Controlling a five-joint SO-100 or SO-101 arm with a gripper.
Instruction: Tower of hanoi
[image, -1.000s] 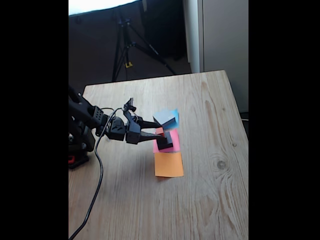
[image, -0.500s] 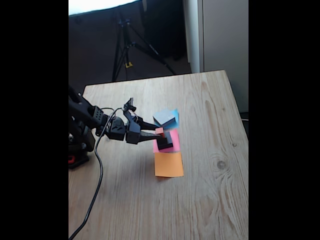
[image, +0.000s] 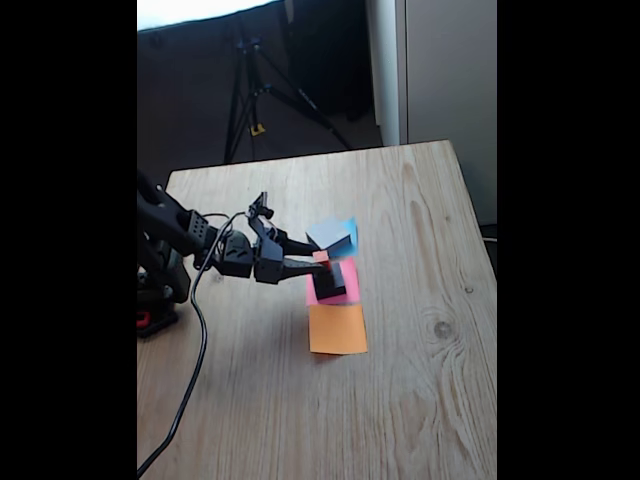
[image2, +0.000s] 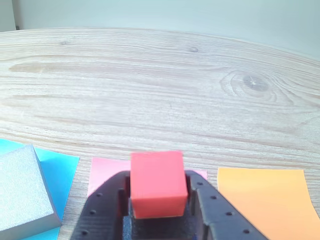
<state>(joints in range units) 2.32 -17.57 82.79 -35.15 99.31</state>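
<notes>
- The gripper (image2: 156, 212) is clenched on the red cube (image2: 157, 182), held level over the pink paper square (image2: 105, 172), mid-tabletop (image: 420, 400).
- Cube faces squarely toward the far tabletop edge in the wrist view; no long axis.
- Wide grey block (image: 331, 236) lies flat on blue paper (image2: 62, 167).

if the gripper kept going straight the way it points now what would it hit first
Probably nothing: the gripper, shut on the red cube, faces bare table beyond the pink paper, though depth is unclear.
</notes>
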